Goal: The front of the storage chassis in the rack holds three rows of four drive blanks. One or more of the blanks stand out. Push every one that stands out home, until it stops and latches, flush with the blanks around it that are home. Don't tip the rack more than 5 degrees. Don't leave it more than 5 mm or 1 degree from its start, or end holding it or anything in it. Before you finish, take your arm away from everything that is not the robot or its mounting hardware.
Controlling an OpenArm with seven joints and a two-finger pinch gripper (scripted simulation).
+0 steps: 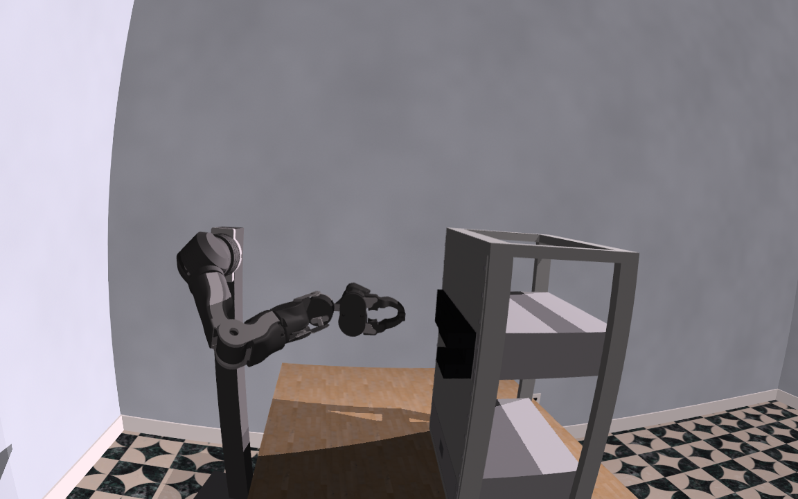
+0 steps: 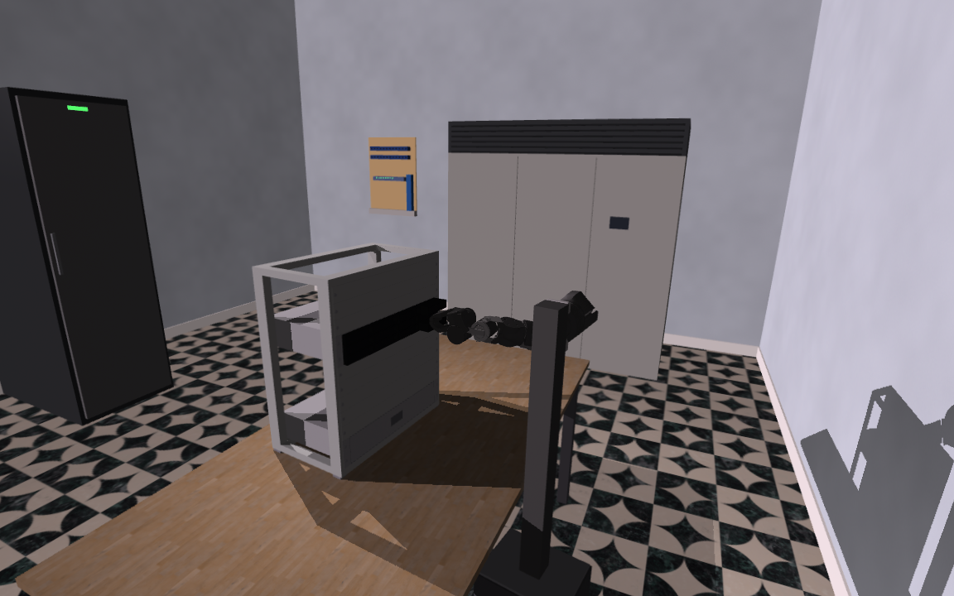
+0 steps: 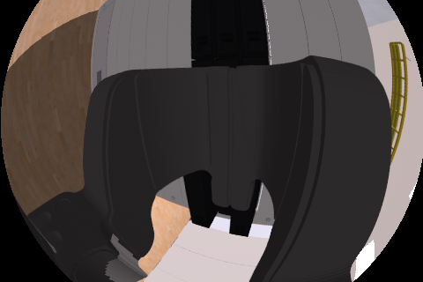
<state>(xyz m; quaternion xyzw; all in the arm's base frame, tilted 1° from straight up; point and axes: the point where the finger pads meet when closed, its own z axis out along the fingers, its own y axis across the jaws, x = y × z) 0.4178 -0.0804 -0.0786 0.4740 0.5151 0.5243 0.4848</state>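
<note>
The grey rack point(image 1: 532, 366) stands on the wooden table point(image 2: 302, 482). The black storage chassis front point(image 1: 454, 335) crosses the rack's face as a dark band, and it also shows in the exterior view point(image 2: 392, 329). In the wrist view the drive blanks point(image 3: 229, 6) appear as a dark grid straight ahead. I cannot tell from these views which blanks stand out. My gripper point(image 1: 399, 313) is shut and empty. It hovers level with the chassis, a short gap away from its front and touching nothing. It also shows near the band's right end point(image 2: 441, 319) and in the wrist view point(image 3: 231, 83).
Grey cover panels point(image 3: 147, 24) fill the rack face on both sides of the chassis. Two grey shelves point(image 1: 551, 316) sit inside the rack. My arm's black post point(image 2: 543, 437) stands at the table edge. A black cabinet point(image 2: 58, 252) and a grey cabinet point(image 2: 566, 237) stand by the walls.
</note>
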